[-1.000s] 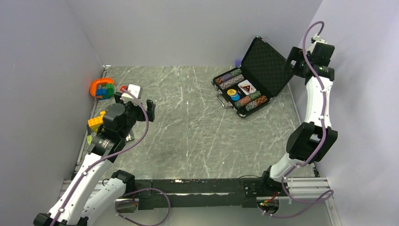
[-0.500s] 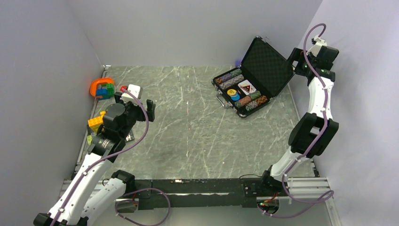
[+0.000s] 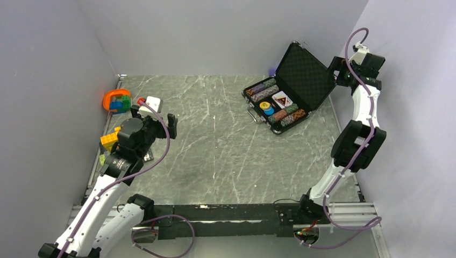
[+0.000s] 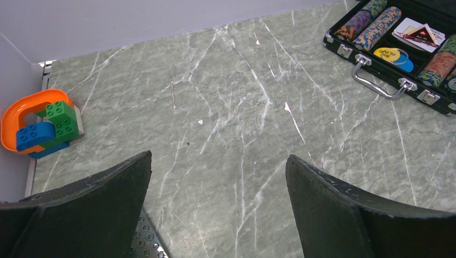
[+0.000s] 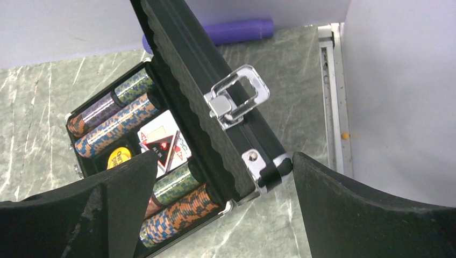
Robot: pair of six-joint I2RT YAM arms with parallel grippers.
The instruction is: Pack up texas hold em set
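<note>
The black briefcase [image 3: 305,75] of the texas hold em set lies open at the back right, its foam-lined lid [image 5: 180,80] standing up. Inside lie rows of poker-chip stacks [image 5: 121,126], a card deck [image 5: 164,144] and a yellow disc [image 5: 119,157]. My right gripper [image 3: 339,72] is open behind the lid's right end. The lid's silver corner [image 5: 258,164] sits between its jaws [image 5: 223,161], close to the right finger, under a silver latch [image 5: 236,97]. My left gripper [image 3: 160,119] hangs open over the table's left side [image 4: 218,158], holding nothing. The case's handle [image 4: 383,86] faces it.
An orange ring with coloured blocks [image 3: 116,100] sits at the back left [image 4: 37,121], with a yellow block [image 3: 109,140] and a white object [image 3: 153,102] nearby. A purple stick [image 5: 236,30] lies behind the case. Walls close in on three sides; a metal rail [image 5: 329,80] runs along the right edge.
The right arm has drawn its elbow in and its wrist has moved slightly down behind the lid. The lid and the left arm have not moved.
</note>
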